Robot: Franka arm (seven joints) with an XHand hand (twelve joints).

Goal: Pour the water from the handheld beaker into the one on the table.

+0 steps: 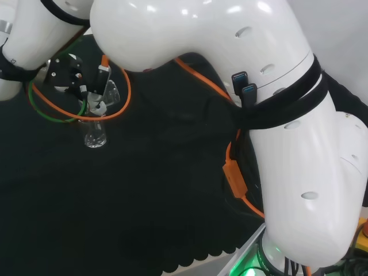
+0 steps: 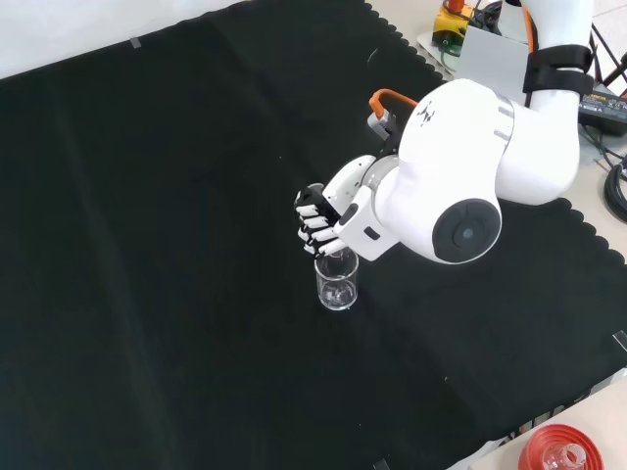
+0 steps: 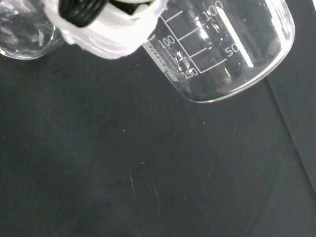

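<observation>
The black cloth (image 2: 147, 245) covers most of the bench and gives a dark ground on which the clear glass is hard to see; over it, in the front view, the big white link of the arm (image 2: 460, 181) reaches in from the top right and ends near the middle of the cloth; the hand (image 2: 328, 217) is at its left end, with the fingers curled together in a row, and I judge they are clamped on the handheld beaker (image 3: 224, 47), though in the front view the glass inside the grip is not plain; in the wrist view this beaker is close under the white part of the hand, tilted, with its printed scale lying slanted, which fits a pouring pose; whether water is left inside it I cannot tell; the beaker on the table (image 2: 336, 280) stands upright on the cloth just below the hand in the front view, its rim directly under the fingers, I think so that the water falls straight in without a splash; in the head view the same glass (image 1: 95, 133) stands below the hand at the far left; the pour seems to be in hand or near its end; the risk is water running beside the rim.
</observation>
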